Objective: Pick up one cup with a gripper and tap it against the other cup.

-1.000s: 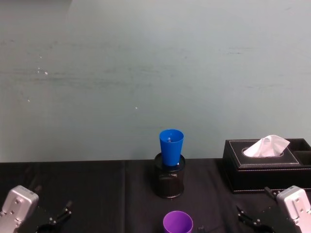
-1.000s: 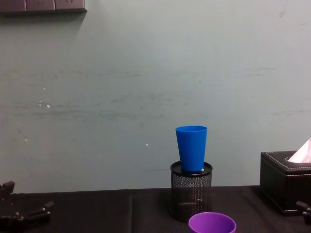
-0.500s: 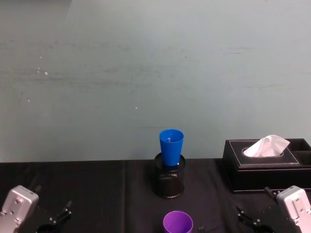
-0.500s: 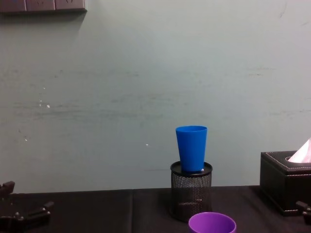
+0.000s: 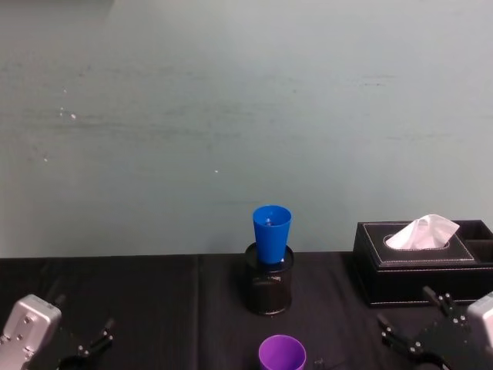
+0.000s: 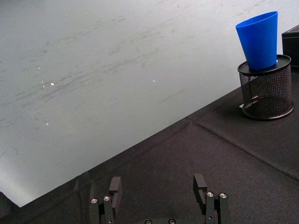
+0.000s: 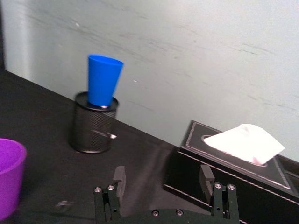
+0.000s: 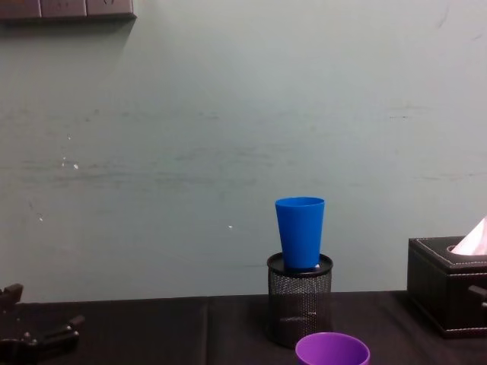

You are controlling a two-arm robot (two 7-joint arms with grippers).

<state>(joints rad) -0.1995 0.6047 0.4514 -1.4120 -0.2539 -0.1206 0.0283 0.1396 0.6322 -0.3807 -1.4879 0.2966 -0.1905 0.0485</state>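
Reading from the left: left gripper (image 5: pixel 81 317) low over the near left corner of the counter (image 5: pixel 154 301), silver wrist housing at the frame edge, well apart from both cups. Fingers (image 6: pixel 115 187) spread wide in the left wrist view, nothing between them, black cloth of the counter beneath.

At centre, toward the back wall: black mesh pen holder (image 5: pixel 268 289), upside down on the counter. Standing on its closed end: blue cup (image 5: pixel 271 231), upright, narrow base down on the flat top, open mouth up, the whole body above the mesh.

In front of the holder and slightly to its right, at the near edge of the head view: purple cup (image 5: pixel 282 354), upright on the counter, mouth up, apart from the holder, touched by neither gripper.

Right of centre, toward the back: black tissue box (image 5: pixel 420 266) with pale stitching, white tissue (image 5: pixel 422 231) standing out of the top slot.

At the near right corner: right gripper (image 5: pixel 404 306), low over the counter, just in front of the tissue box, apart from the purple cup. Fingers wide apart in the right wrist view, empty, aimed toward the near side of the tissue box.
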